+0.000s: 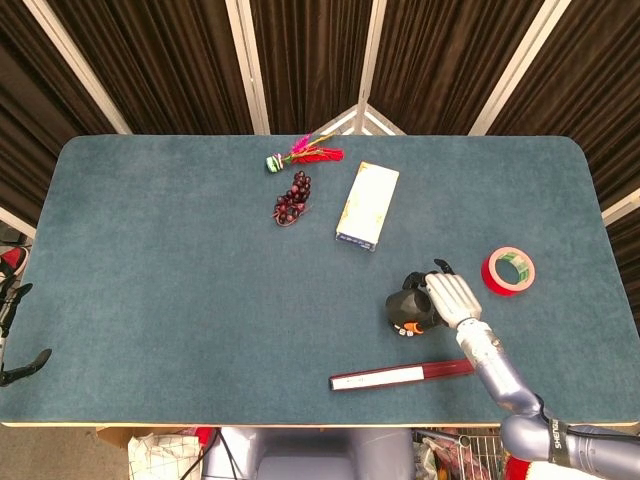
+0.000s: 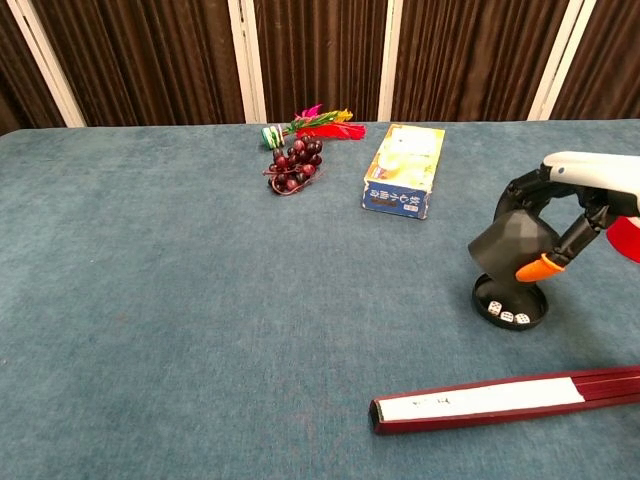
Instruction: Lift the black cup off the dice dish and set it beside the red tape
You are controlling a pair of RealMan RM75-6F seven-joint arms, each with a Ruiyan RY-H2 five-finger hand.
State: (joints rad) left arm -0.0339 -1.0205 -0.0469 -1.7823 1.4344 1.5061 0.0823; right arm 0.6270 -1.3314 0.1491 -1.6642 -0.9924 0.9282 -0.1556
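My right hand grips the black cup and holds it tilted in the air, just above the black dice dish. The dish lies on the table with white dice showing along its front edge; the head view shows the dice below the cup. The red tape lies flat to the right of the hand; in the chest view the red tape is only a sliver at the right edge. The left hand appears only at the left edge of the head view.
A long dark-red box with a white label lies just in front of the dish. A yellow-and-blue carton, a bunch of purple grapes and a feathered toy sit further back.
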